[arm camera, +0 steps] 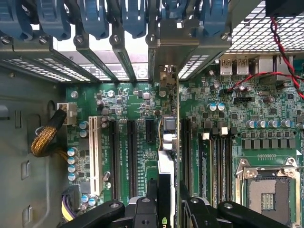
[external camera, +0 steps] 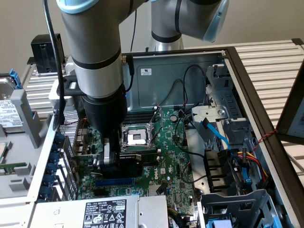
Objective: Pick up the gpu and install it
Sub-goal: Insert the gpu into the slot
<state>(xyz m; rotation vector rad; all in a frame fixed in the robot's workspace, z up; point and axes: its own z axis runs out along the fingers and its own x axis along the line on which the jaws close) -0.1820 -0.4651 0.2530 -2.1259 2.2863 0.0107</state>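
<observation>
Closest to the wrist camera, the hand [arm camera: 165,202] is partly closed, one finger on each side of the gpu [arm camera: 167,142], which it grips edge-on. The gpu stands upright on its long edge over the motherboard [arm camera: 128,99], among the black expansion slots [arm camera: 131,156]. Its metal end bracket [arm camera: 172,45] reaches the row of rear slot openings under the blue retaining clips [arm camera: 95,19]. Whether the card's edge is fully down in a slot I cannot tell. On one side of it lie the memory slots [arm camera: 216,161] and the empty processor socket [arm camera: 268,192]; on the other, a white slot [arm camera: 94,152] and a braided yellow cable [arm camera: 45,137].

In the exterior view the hand [external camera: 114,161] hangs below the grey arm [external camera: 92,47] inside the open computer case [external camera: 142,90]. The gpu [external camera: 130,167] sits on the near side of the processor socket [external camera: 137,137], with memory slots between them. A labelled power supply [external camera: 102,211] occupies the near edge of the case, which lies on a slatted white table [external camera: 275,52].
</observation>
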